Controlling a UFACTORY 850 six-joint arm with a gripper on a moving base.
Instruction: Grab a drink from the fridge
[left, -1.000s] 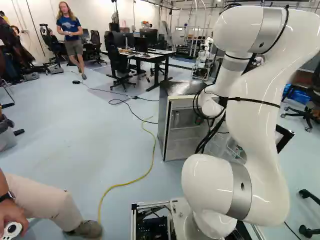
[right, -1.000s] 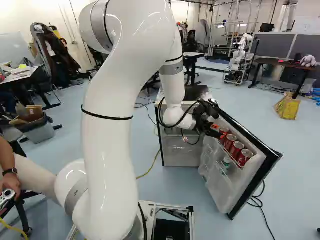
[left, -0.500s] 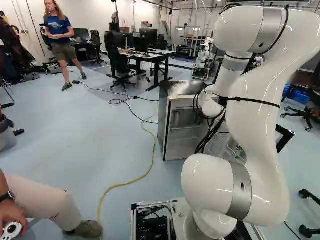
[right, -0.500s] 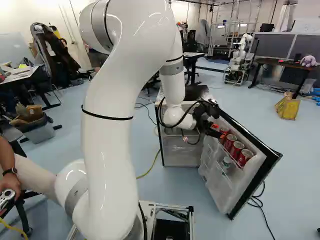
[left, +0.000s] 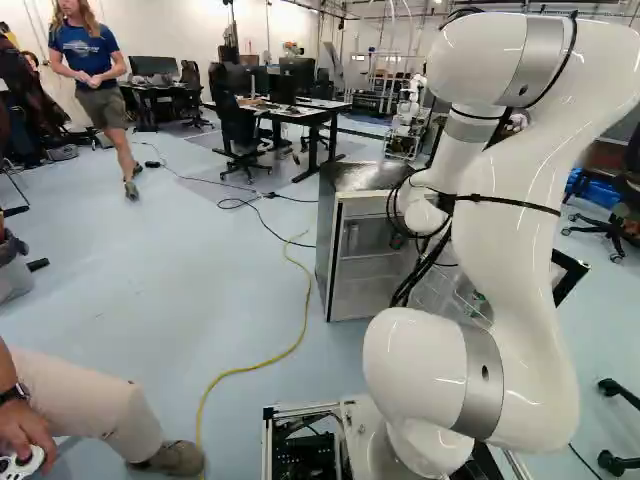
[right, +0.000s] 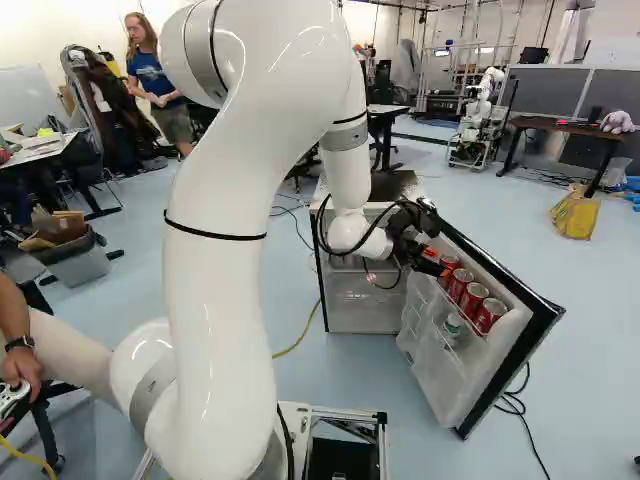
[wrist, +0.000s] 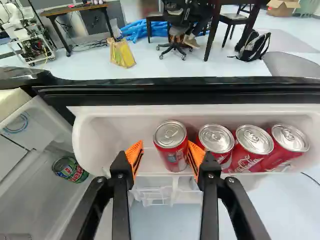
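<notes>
At the foot of the right base view, base joint low; white arm (right: 215, 280) rises and reaches forward to the opened fridge door (right: 430, 375). Door swung wide, so its shelf (wrist: 107, 111) faces the arm. Claw (wrist: 165, 145) released: fingers apart, orange pads either side of the end can (wrist: 171, 150), no grip. One pad stands in the shelf's free stretch with a visible gap to the can; the other is in the narrow space towards the neighbouring red cans (wrist: 254, 142), at or just beside the end can's wall; contact: cannot tell.

Target, presumably: that end can, upright in the shelf, between the fingertips, nearer the neighbour-side pad. Likely chosen because its other side has room for a finger. The shelf wall keeps the row from falling out. Beyond the door, fridge body (left: 345, 280); farther back, another robot (right: 480, 120).
</notes>
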